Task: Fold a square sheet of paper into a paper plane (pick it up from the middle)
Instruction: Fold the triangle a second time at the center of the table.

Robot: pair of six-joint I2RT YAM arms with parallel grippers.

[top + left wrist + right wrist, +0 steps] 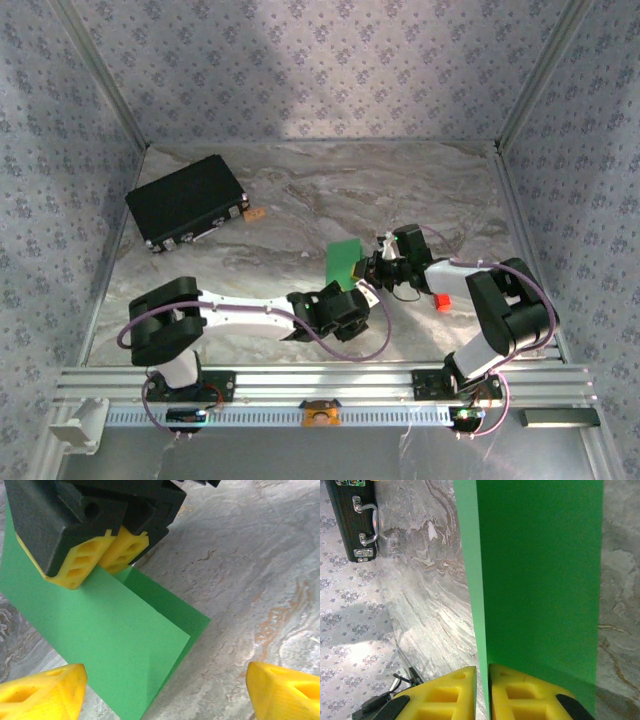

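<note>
A marbled grey worktop (330, 190) is seen here, boxed in by walls of patterned fabric. A black case (187, 202) with metal latches is parked toward the far left corner, and a small red block (441, 301) is sat toward the near right, by the right arm.

The square sheet of paper (343, 262) is found roughly mid-worktop, a touch toward the near edge. It's been folded over, so two green layers are stacked, with the lower one peeking out along one side. One edge of it is pinched between the right fingers (450, 692), which are clamped tight on it, and the sheet is held up off the marble from there.

The left fingers (42, 690) are spread wide just beside the paper's free end, and nothing is gripped by them.
</note>
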